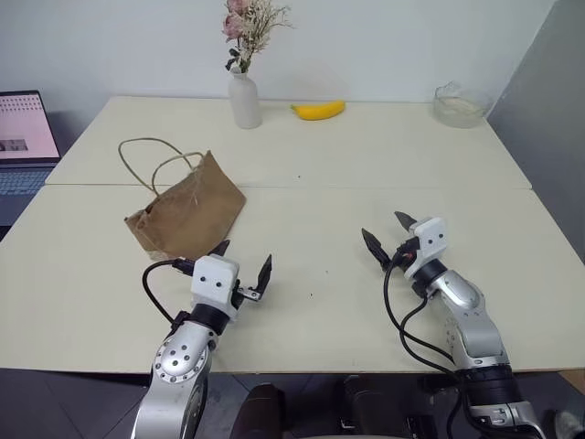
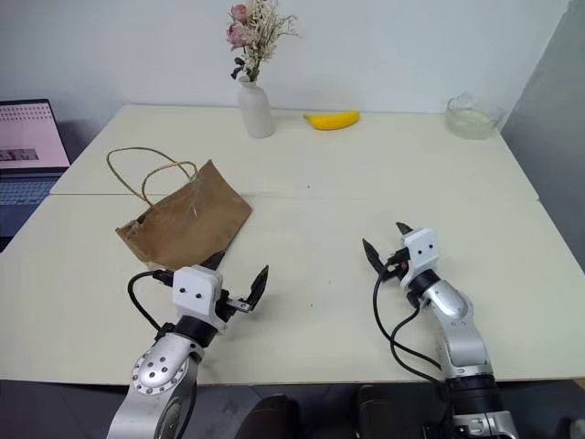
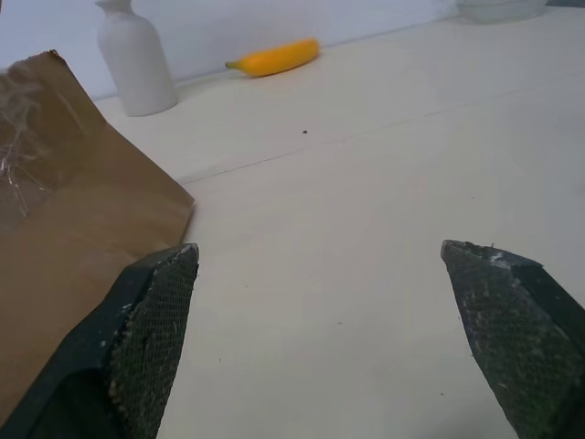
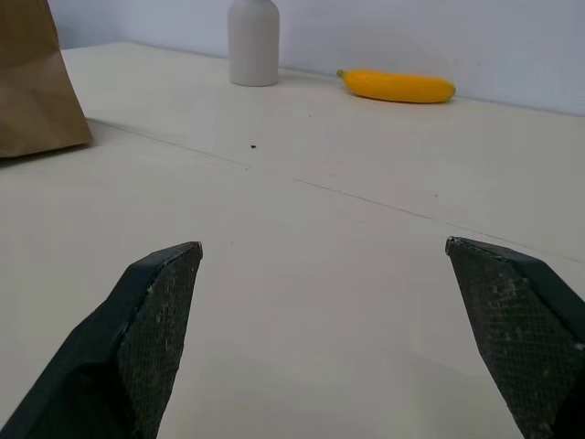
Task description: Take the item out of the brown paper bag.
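Brown paper bag (image 1: 187, 212) standing upright on the cream tabletop (image 1: 347, 174), both end effectors empty.
The bag stands on the robot's left with its cord handles (image 1: 154, 160) toward the far edge; the item is hidden, so I cannot tell where it is. The left end effector (image 1: 245, 265) hovers just in front of the bag, fingers spread. The right end effector (image 1: 388, 232) is well apart, also spread. A white vase (image 1: 244, 99), a banana (image 1: 319, 110) and a glass bowl (image 1: 462, 104) stand along the far side.

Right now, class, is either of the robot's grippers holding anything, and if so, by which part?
Nothing is held. The left gripper and the right gripper both hover open over the table, with the paper bag standing untouched beside the left one.
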